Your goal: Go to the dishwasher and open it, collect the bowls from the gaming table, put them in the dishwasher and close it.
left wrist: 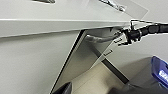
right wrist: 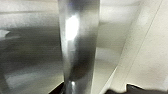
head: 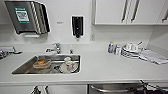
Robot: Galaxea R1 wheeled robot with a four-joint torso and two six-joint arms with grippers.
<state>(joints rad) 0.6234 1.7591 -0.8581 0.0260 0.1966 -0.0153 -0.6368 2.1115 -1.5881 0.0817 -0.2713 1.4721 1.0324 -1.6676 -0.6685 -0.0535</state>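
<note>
Dishwasher (head: 115, 88) is seen at the lower right of the head frame, under the white worktop (head: 105, 67), its steel bar handle (right wrist: 78, 47) looming close in the right wrist view. Right gripper (left wrist: 125, 35) is seen at that handle; jaw state cannot be told. Sink (head: 22, 68) holds dishes, lower left.
</note>
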